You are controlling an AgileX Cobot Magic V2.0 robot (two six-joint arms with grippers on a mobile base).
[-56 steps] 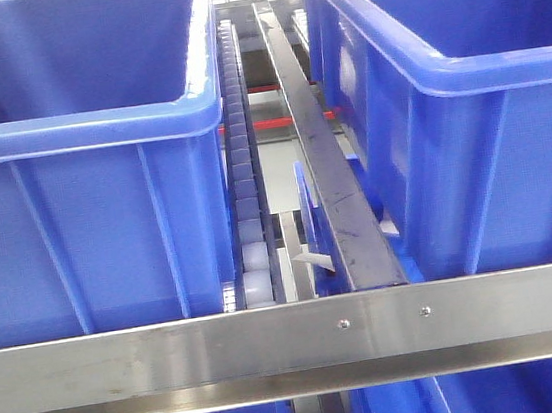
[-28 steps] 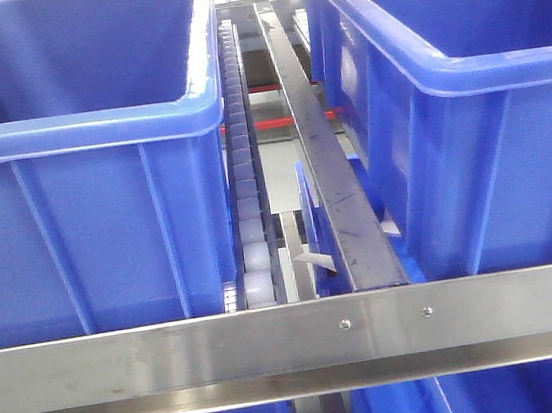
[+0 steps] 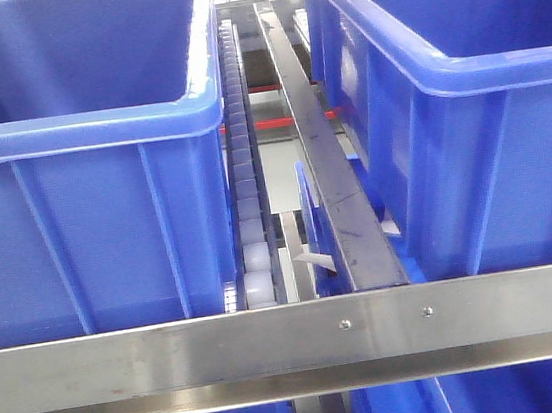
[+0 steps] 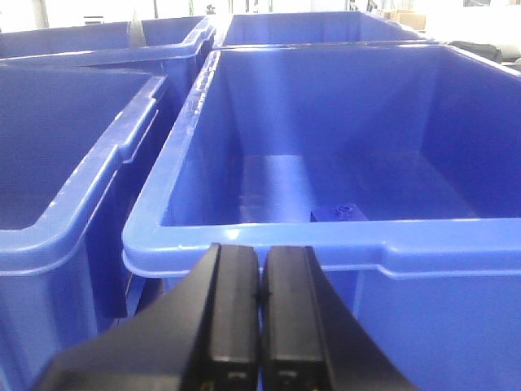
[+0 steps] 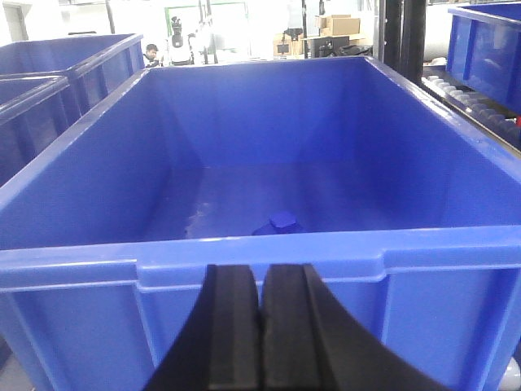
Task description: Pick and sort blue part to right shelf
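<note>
In the front view the steel front rail [image 3: 274, 353] of the shelf spans the bottom, with a pale roller track [image 3: 246, 200] running back between two large blue bins [image 3: 83, 190] [image 3: 467, 123]. My left gripper [image 4: 260, 281] is shut and empty, just in front of a blue bin's near rim [image 4: 326, 244]; a small dark blue block [image 4: 337, 213] lies on that bin's floor. My right gripper [image 5: 261, 301] is shut and empty, in front of another blue bin's rim [image 5: 260, 257]; a small blue part [image 5: 282, 220] lies inside it. Neither gripper shows in the front view.
A dark steel divider rail [image 3: 326, 160] runs back beside the roller track. More blue bins stand at the left in the left wrist view [image 4: 57, 163] and at both edges of the right wrist view [image 5: 57, 65]. A person [image 5: 151, 55] stands far behind.
</note>
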